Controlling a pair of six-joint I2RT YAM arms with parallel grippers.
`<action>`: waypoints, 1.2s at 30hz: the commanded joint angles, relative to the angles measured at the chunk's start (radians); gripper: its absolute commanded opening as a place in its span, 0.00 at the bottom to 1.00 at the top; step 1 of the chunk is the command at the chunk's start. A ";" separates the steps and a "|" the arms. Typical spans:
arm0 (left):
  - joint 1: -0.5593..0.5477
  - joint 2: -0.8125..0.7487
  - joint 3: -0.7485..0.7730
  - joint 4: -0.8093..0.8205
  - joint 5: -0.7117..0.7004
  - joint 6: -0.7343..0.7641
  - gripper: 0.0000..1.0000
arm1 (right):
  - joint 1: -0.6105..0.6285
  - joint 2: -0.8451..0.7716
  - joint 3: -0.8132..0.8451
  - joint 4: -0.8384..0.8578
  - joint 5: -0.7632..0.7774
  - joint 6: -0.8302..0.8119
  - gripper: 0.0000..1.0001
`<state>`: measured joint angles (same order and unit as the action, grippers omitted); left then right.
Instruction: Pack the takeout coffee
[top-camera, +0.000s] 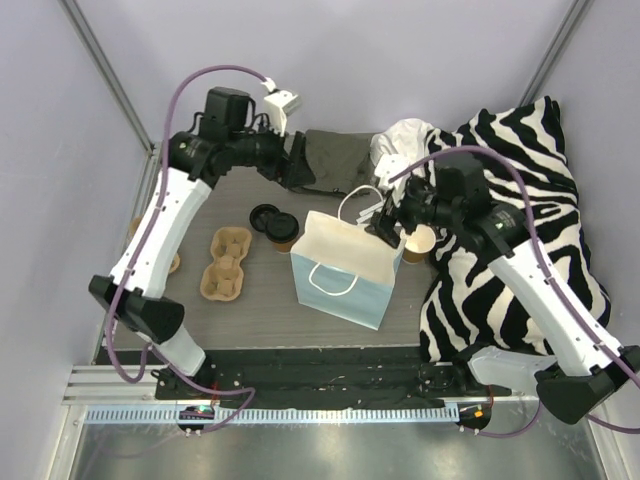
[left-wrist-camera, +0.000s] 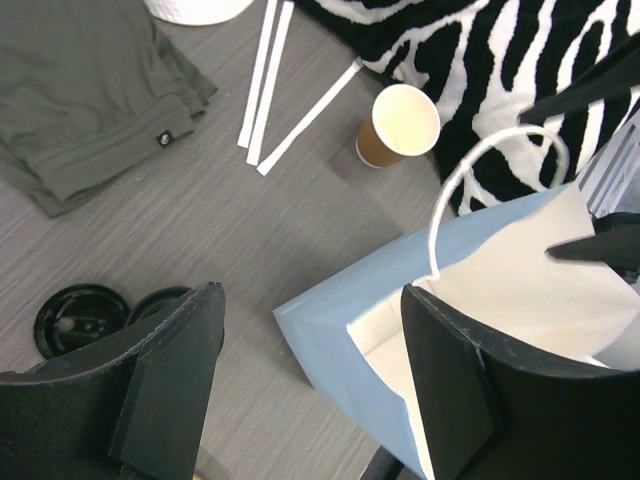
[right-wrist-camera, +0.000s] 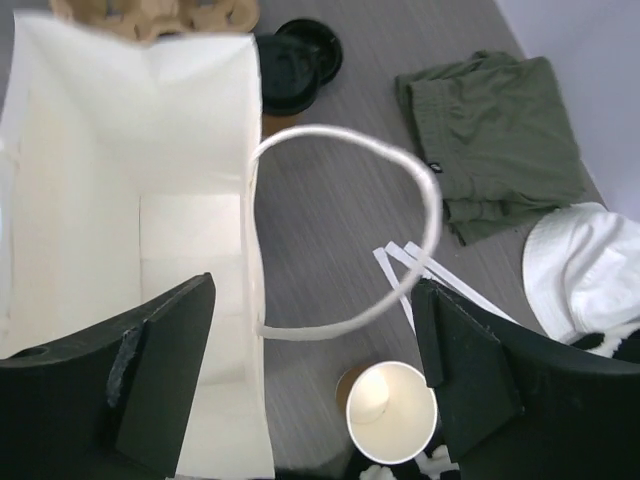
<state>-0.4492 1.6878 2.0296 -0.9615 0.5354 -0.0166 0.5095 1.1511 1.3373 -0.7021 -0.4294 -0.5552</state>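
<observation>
The takeout coffee (top-camera: 284, 229), a tan cup with a black lid, stands left of the open blue paper bag (top-camera: 340, 270). It also shows in the right wrist view (right-wrist-camera: 284, 76). In the left wrist view its lid (left-wrist-camera: 160, 300) peeks out beside my finger. My left gripper (top-camera: 298, 170) (left-wrist-camera: 310, 385) is open and empty, high behind the cup and the bag's corner (left-wrist-camera: 330, 330). My right gripper (top-camera: 386, 225) (right-wrist-camera: 310, 385) is open at the bag's right rim (right-wrist-camera: 250, 250). The bag's white handle (right-wrist-camera: 420, 200) loops between its fingers.
A loose black lid (top-camera: 264, 214) (right-wrist-camera: 318, 45) (left-wrist-camera: 78, 318) lies beside the coffee. A lidless tan cup (top-camera: 418, 243) (right-wrist-camera: 392, 412) (left-wrist-camera: 398, 122) stands right of the bag. The brown cup carrier (top-camera: 226, 263), green cloth (top-camera: 335, 160), white hat (top-camera: 400, 140), paper straws (left-wrist-camera: 265, 80) and zebra cloth (top-camera: 520, 200) lie around.
</observation>
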 joint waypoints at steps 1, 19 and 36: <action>0.027 -0.129 -0.098 0.093 -0.009 -0.043 0.75 | 0.004 -0.010 0.161 -0.003 0.110 0.245 0.88; 0.099 -0.474 -0.434 0.184 -0.290 -0.197 0.93 | -0.207 -0.232 -0.009 -0.258 0.146 0.890 1.00; 0.133 -0.528 -0.575 0.222 -0.287 -0.226 0.94 | -0.192 -0.235 -0.179 -0.186 -0.020 0.922 0.90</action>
<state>-0.3321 1.1675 1.4574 -0.7963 0.2531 -0.2302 0.2989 0.9203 1.1893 -0.9348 -0.3931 0.3588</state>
